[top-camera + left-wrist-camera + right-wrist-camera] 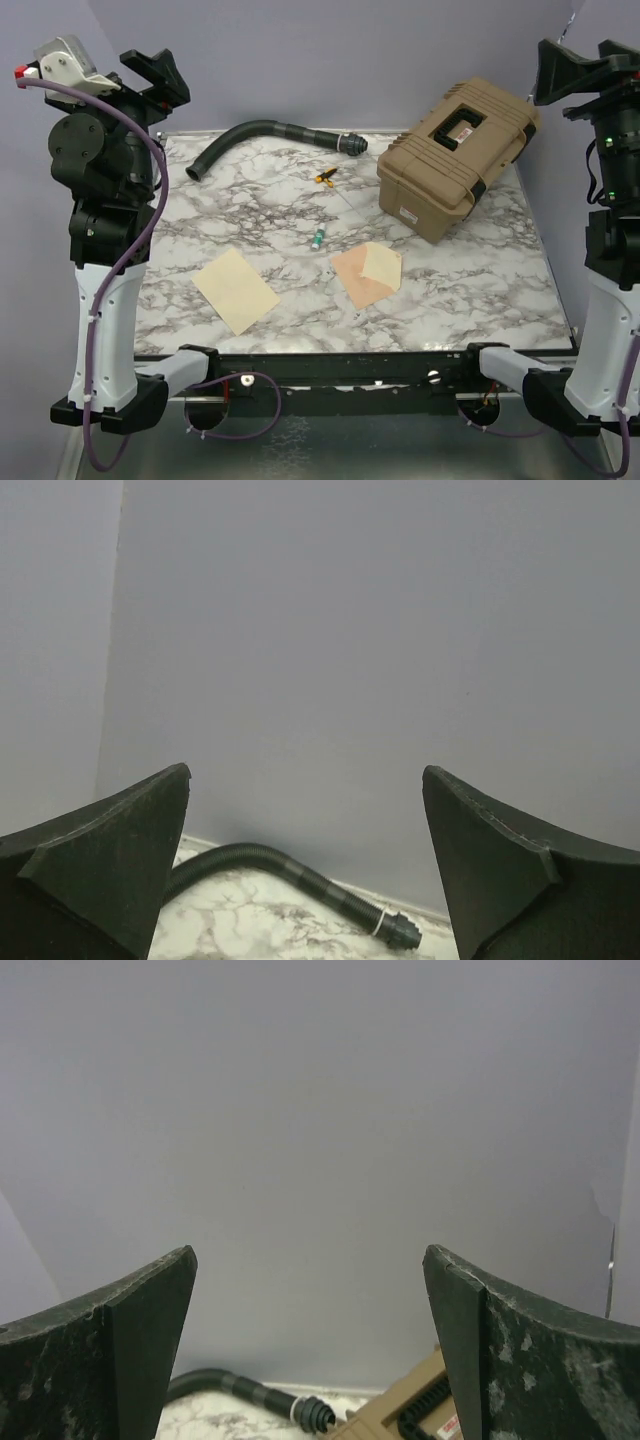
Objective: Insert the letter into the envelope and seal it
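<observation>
Basically at step zero. Can see the flat, pale cream-yellow paper letter (pixel 235 290) lying bare on the white-and-grey marbled tabletop (pixel 480 290), well away from the tan hard plastic case (pixel 458 156), off its near-left side toward the left arm. Can see the small peach-tan paper envelope (pixel 366 275) much closer to that case, just off its near-left corner, with a paler triangular flap that looks lifted open; hard to be sure. Apart from the letter, not touching it.

No insertion, no seal. Left to do, by my read: grab the letter, slide it into the pocket, fold the flap, press it shut. So, all of it.

Pose: reads as parked. Both arms folded upright over their bases, wrists raised high, well above and clear of the case, aimed at the plain back wall. Left gripper (pixel 305 770) spread wide, holding nothing. Right gripper (pixel 310 1250) likewise spread wide and empty.

Also spotting a black corrugated hose (pixel 262 135) left of the case along the far edge. No relevance to the job.
</observation>
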Available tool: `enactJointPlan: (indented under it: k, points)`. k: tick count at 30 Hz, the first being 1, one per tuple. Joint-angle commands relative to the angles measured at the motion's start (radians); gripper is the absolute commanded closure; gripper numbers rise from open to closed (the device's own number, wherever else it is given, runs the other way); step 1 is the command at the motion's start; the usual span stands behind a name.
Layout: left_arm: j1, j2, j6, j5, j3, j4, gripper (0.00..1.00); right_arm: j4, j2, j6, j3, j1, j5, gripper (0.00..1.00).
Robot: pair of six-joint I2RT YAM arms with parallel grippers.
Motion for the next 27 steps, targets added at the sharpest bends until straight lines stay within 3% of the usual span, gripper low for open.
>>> enactJointPlan:
  k: [1,11,17,23,27]
  points:
    - [0.005,-0.017,-0.017,0.025,-0.094,-0.008,0.01,-0.038,-0.002,0.047,-0.089,-0.004,-0.042,0.0]
    - [0.005,-0.04,-0.2,0.194,-0.433,0.024,0.01,-0.033,0.058,0.149,-0.382,-0.004,-0.365,0.0]
    - [0.004,-0.14,-0.294,0.189,-0.695,-0.002,0.01,0.204,0.065,0.379,-0.573,0.045,-0.667,0.03]
    - [0.004,-0.287,-0.385,0.115,-0.908,-0.128,0.02,0.194,0.129,0.359,-0.634,0.331,-0.523,0.05]
    - [0.005,-0.347,-0.44,0.086,-1.041,-0.201,0.13,0.183,0.245,0.381,-0.629,0.504,-0.414,0.12]
